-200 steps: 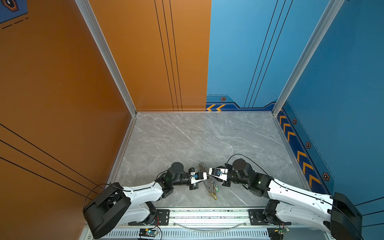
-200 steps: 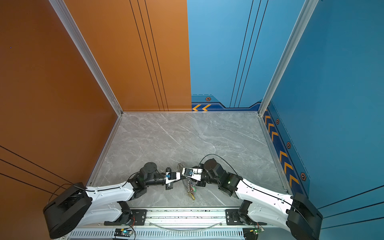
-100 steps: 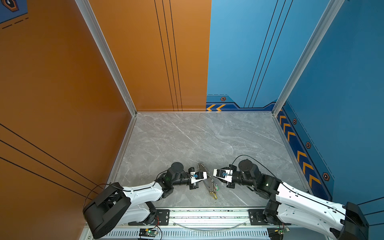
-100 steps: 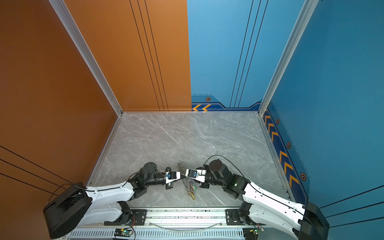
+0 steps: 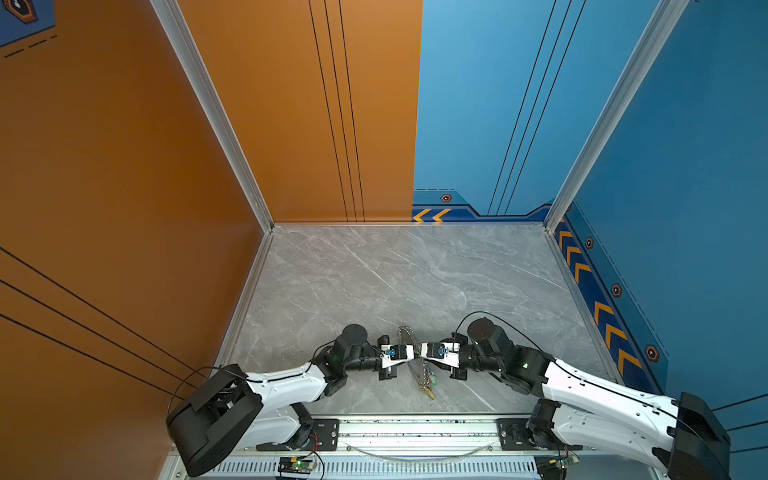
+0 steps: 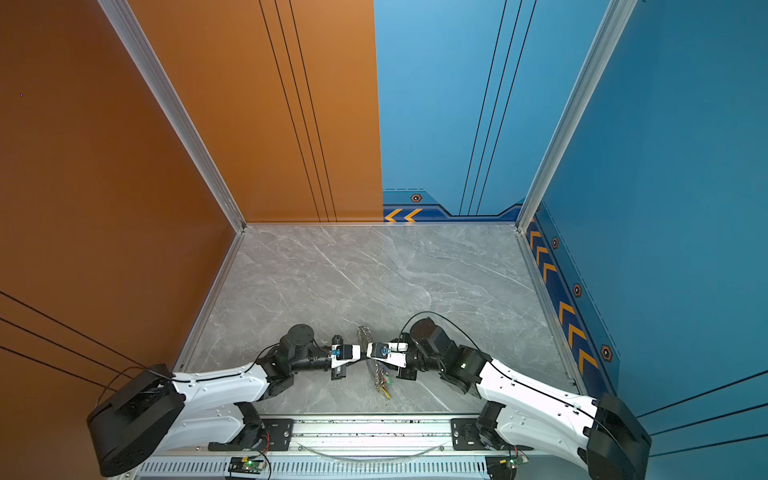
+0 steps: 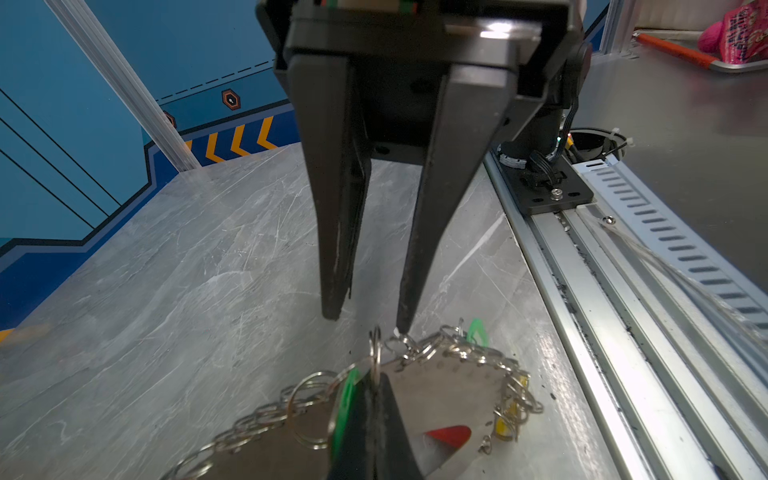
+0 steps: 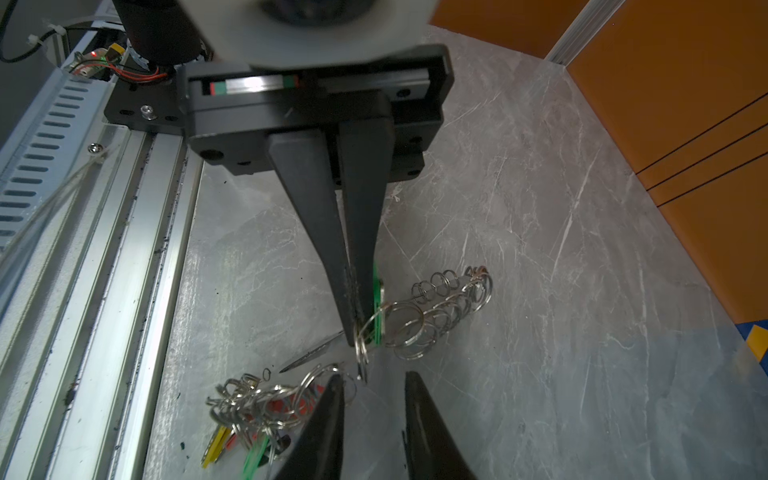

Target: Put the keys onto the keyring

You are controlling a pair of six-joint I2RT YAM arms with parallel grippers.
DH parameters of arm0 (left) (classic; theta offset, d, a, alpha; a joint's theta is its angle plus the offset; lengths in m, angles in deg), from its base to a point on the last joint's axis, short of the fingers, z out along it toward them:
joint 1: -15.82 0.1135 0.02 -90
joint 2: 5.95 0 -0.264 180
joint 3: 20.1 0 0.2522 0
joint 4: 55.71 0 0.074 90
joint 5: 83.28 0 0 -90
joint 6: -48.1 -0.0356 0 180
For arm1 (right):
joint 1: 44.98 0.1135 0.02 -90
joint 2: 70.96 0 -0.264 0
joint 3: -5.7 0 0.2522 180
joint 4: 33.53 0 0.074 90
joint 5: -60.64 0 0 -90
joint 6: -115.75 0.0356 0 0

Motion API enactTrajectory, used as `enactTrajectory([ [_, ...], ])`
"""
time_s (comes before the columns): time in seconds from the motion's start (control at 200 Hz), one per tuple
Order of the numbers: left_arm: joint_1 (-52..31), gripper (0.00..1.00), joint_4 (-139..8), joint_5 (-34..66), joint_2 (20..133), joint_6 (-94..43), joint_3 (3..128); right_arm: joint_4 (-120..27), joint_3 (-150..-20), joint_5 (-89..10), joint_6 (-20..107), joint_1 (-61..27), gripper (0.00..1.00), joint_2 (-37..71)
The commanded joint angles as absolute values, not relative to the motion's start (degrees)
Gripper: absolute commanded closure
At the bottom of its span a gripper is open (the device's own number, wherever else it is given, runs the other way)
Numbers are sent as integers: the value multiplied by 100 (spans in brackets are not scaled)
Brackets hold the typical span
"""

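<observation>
Left pincer [image 8: 359,328] is clamped shut on a green-tagged key [image 8: 377,299], pinching it at its silver ring. The keyring [image 7: 440,395], a tan oval plate rimmed with silver rings, sits between both pincers at the front-centre of the grey table [image 5: 374,282], close to the rail [image 5: 415,428]. It looks chain-like edge-on in both top views. More keys [image 8: 245,419] with yellow, red and green tags bunch at its rail end. Right pincer [image 7: 365,320] has its jaws parted and grips nothing. One tip is right at an edge ring, contact unclear.
</observation>
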State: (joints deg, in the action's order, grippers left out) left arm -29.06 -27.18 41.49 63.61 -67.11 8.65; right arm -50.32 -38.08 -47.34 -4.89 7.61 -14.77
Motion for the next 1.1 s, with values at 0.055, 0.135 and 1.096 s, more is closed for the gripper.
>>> enactTrajectory([
  [0.055, -2844, 100, -2499, 4364, 6402, -6616, 844, -5018, -4039, -4904, -541, 810, 76, -1370],
  [0.135, -2848, 100, -2499, 4364, 6402, -6603, 850, -5006, -4057, -4948, -541, 814, 78, -1331],
  [1.096, -2840, 100, -2499, 4401, 6452, -6581, 882, -5060, -4172, -4949, -568, 888, 93, -1102],
])
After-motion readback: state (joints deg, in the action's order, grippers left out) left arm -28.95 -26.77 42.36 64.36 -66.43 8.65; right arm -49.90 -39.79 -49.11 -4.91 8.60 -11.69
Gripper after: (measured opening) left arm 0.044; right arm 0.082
